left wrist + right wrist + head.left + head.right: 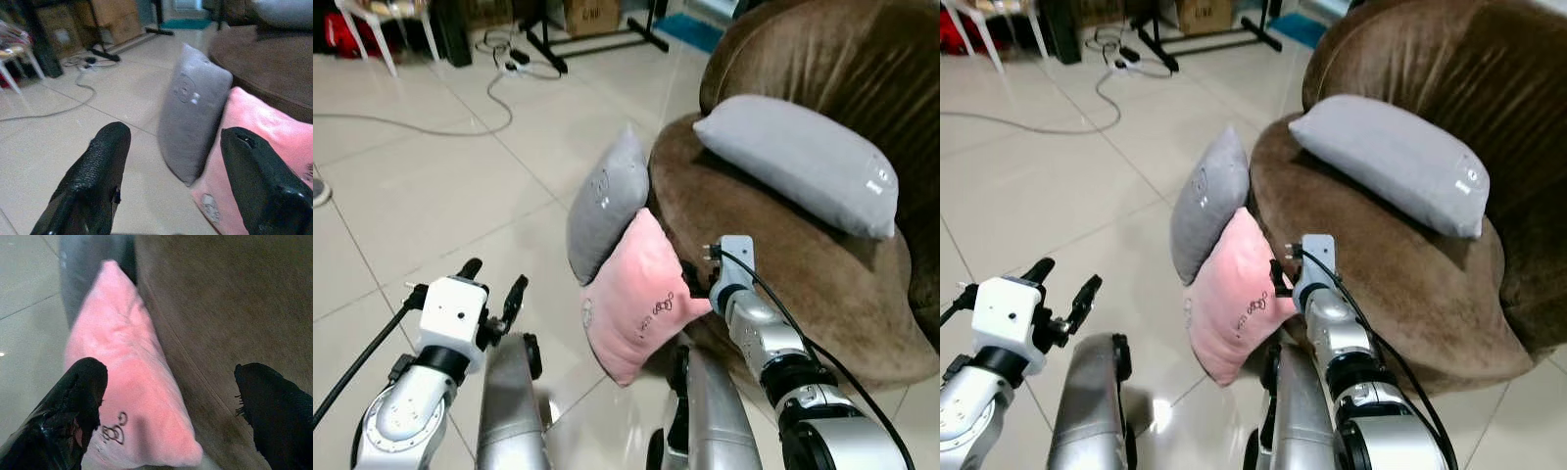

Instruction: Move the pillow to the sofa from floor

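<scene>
Against the sofa's (783,255) front edge, the pink pillow (641,299) stands on the floor (440,196) beside a grey pillow (607,201), both leaning on the brown upholstery; another grey pillow (798,162) already lies on the seat. We judge the grasp is about to begin. To do it well, we should slide one finger behind the pink pillow's upper corner and pinch deep into the stuffing, since a soft cover slips. Our right gripper (176,396) is spread wide, straddling that corner, holding nothing. Our left gripper (176,161) hovers open too, near both pillows.
</scene>
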Available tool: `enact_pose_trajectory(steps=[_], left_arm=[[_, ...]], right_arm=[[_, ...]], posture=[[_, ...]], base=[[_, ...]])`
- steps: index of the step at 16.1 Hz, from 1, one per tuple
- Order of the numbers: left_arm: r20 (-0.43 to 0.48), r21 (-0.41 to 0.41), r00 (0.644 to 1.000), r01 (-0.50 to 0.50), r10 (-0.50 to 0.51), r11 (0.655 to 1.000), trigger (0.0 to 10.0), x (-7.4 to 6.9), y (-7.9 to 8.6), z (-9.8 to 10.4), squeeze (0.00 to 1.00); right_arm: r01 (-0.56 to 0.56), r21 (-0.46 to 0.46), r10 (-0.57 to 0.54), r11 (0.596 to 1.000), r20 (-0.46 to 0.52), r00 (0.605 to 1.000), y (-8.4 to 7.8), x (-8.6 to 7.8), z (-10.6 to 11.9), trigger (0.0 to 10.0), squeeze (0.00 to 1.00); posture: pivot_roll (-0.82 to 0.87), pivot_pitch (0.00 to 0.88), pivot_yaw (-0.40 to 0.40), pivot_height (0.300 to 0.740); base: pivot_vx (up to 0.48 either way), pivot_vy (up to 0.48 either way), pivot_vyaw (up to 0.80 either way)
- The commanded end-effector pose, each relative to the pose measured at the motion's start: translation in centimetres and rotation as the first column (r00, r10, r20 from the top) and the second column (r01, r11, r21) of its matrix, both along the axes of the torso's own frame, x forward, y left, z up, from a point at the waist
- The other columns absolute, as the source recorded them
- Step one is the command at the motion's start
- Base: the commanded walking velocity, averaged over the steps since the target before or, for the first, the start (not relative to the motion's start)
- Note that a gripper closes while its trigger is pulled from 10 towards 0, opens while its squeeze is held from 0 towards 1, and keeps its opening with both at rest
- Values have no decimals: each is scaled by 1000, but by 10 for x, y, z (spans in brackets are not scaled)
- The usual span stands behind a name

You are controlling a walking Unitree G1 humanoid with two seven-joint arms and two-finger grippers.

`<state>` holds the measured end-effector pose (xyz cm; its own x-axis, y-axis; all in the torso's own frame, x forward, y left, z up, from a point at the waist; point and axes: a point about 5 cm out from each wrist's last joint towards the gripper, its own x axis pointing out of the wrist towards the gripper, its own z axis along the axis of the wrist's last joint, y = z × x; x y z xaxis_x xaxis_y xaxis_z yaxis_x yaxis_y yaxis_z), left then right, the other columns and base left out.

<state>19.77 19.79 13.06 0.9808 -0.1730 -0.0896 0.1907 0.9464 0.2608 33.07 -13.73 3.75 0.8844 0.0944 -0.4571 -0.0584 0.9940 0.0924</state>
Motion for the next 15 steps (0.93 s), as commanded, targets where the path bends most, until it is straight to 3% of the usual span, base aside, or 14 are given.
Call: enact_pose_trajectory(steps=[1, 7, 11, 12, 13, 14, 15], left_arm=[[-4, -23, 999, 37, -37, 999, 10000, -4, -6, 7, 0], [-71, -31, 997, 37, -39, 999, 10000, -32, -5, 10, 0], [-115, -41, 993, 18, -23, 999, 10000, -48, -3, 10, 0], [-123, -42, 992, 17, -22, 999, 10000, -51, -3, 9, 0], [-130, -45, 991, 16, -22, 999, 10000, -55, -4, 11, 0], [-135, -45, 991, 15, -21, 999, 10000, -58, -4, 11, 0], [-137, -45, 990, 13, -19, 999, 10000, -60, -4, 13, 0]], right_arm=[[44, 7, -44, 999, -28, 999, -8, 1, -2, 10000, 1000], [31, 9, -31, 999, -56, 998, -5, -1, -7, 10000, 1000], [16, 37, -13, 999, -64, 998, 8, -1, -9, 10000, 1000], [15, 35, -13, 999, -65, 998, 10, -1, -10, 10000, 843], [13, 27, -11, 1000, -67, 998, 12, -1, -10, 10000, 118], [24, 40, -22, 999, -58, 998, 15, 1, -7, 10000, 0], [39, 63, -35, 997, -50, 998, 18, 3, -5, 10000, 0]], posture=[[109, 208, -164, 521], [106, 274, -180, 521], [105, 313, -190, 521], [106, 317, -191, 521], [112, 329, -194, 521], [116, 337, -196, 521], [117, 341, -197, 521]], base=[[0, 0, 0], [0, 0, 0], [0, 0, 0], [0, 0, 0], [0, 0, 0], [0, 0, 0], [0, 0, 0]])
